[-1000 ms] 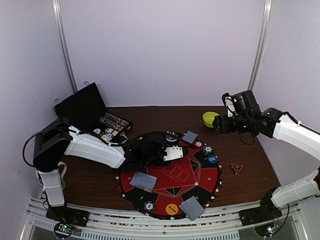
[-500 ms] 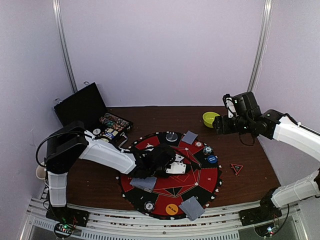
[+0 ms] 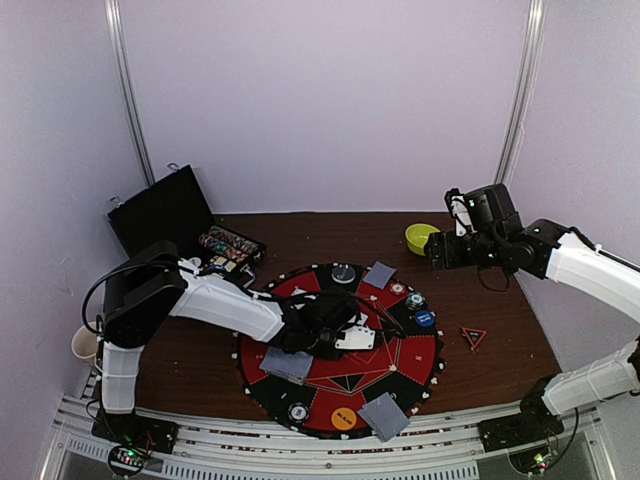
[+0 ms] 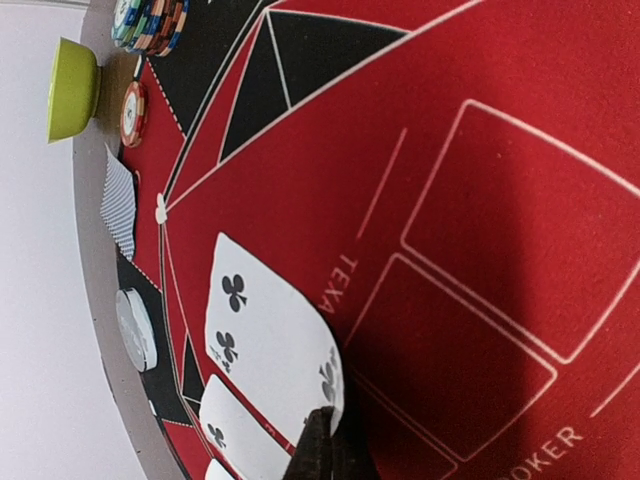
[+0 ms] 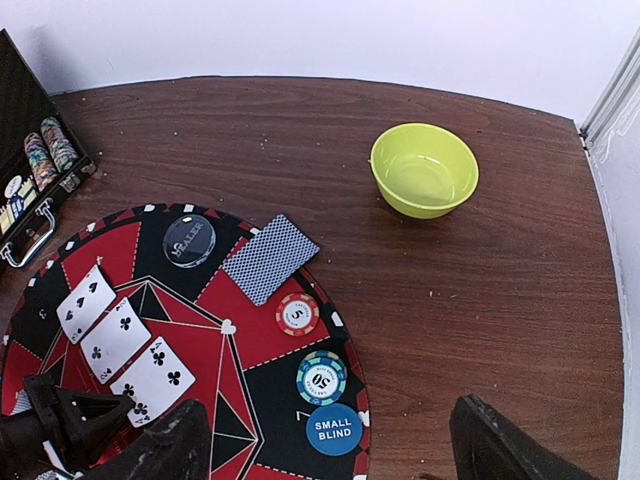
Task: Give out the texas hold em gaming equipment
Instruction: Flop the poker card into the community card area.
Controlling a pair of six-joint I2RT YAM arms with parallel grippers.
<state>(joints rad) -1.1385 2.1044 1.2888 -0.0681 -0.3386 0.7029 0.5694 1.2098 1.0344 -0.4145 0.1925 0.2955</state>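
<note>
Finding: white-faced clubs playing card point(image 4: 262, 335) judged light, slippery; pinch its edge. Left gripper point(image 4: 325, 445) closed at its corner; right gripper point(image 5: 325, 445) wide-open, empty.

3 face-up cards point(image 5: 115, 338), 3 face-down grey-blue card piles point(image 3: 384, 416), 3 chip stacks point(image 5: 321, 377), 1 blue disc point(image 5: 333, 428), 1 orange disc point(image 3: 343, 417), 1 dealer button point(image 5: 189, 240), 1 red-and-black mat point(image 5: 255, 335), 1 lime-green bowl point(image 5: 424, 170), 1 open case point(image 3: 165, 212), 1 red triangle point(image 3: 473, 337).
</note>
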